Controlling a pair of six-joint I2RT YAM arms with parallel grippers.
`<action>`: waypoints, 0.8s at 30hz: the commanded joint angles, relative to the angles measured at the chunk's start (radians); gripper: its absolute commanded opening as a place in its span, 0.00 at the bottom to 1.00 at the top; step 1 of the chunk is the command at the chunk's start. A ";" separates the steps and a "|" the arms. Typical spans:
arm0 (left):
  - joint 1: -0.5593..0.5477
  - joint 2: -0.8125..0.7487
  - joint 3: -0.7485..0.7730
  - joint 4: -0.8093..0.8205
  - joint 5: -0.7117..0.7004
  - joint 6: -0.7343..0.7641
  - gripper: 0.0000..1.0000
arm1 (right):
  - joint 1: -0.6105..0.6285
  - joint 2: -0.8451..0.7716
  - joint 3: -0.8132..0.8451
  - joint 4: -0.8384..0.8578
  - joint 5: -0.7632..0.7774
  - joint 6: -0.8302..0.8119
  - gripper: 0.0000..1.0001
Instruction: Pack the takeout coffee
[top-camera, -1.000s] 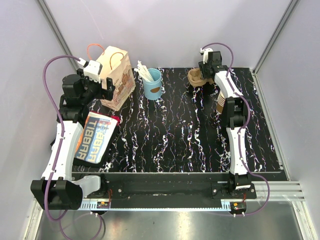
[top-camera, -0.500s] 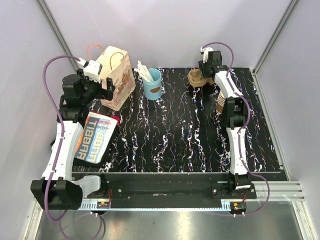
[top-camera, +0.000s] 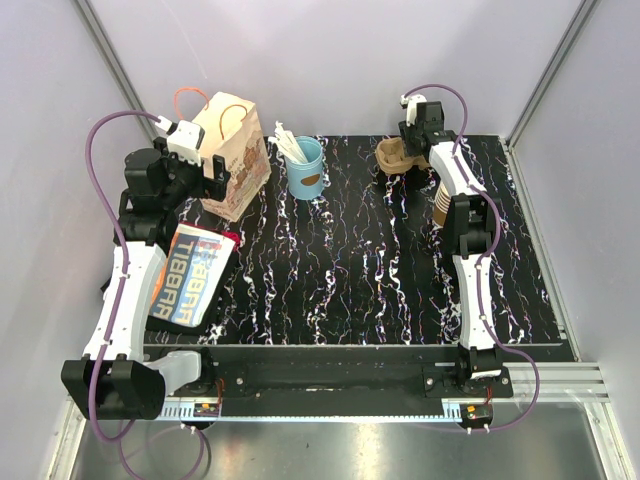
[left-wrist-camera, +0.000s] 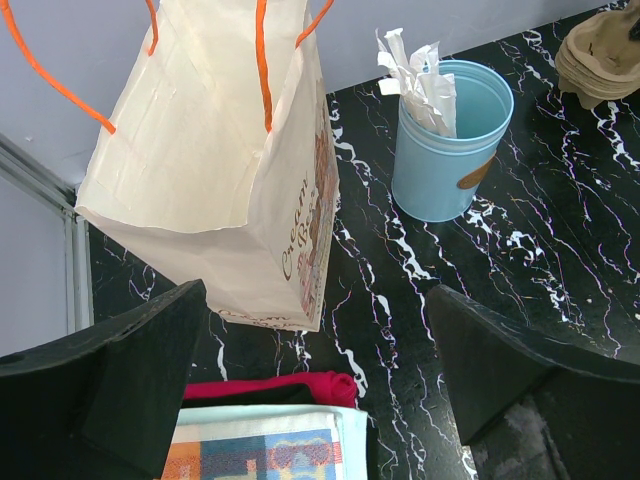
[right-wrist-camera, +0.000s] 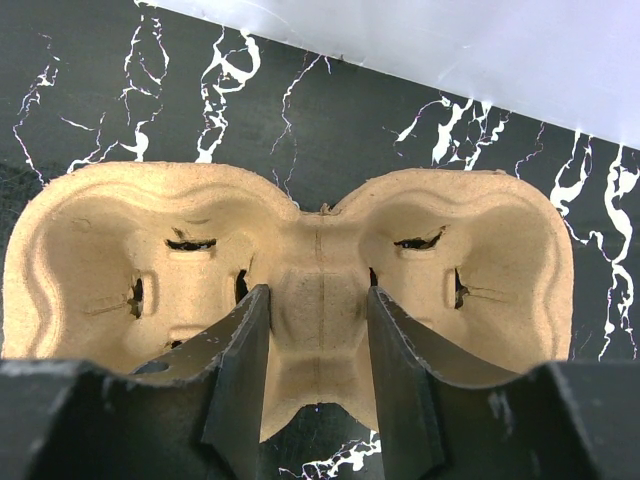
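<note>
The takeout coffee, a tan cup with a black lid, is out of view in every frame. A tan pulp two-cup carrier lies at the back right of the table. My right gripper is at its middle. In the right wrist view the carrier fills the frame and my right gripper pinches its raised middle bridge. An open paper bag with orange handles stands at the back left. My left gripper hangs open and empty just in front of the bag.
A light-blue cup of white sticks stands right of the bag, also in the left wrist view. A stack of tan paper cups sits beside the right arm. A printed cloth on red cloth lies under the left arm.
</note>
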 joint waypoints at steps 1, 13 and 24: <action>-0.001 -0.001 0.000 0.064 0.019 -0.007 0.99 | -0.001 -0.063 0.034 0.034 -0.001 0.004 0.38; -0.002 -0.008 -0.006 0.064 0.021 -0.007 0.99 | -0.001 -0.136 0.044 0.034 0.010 -0.007 0.37; -0.002 -0.016 -0.006 0.065 0.019 -0.008 0.99 | 0.024 -0.196 -0.028 0.034 -0.010 -0.002 0.38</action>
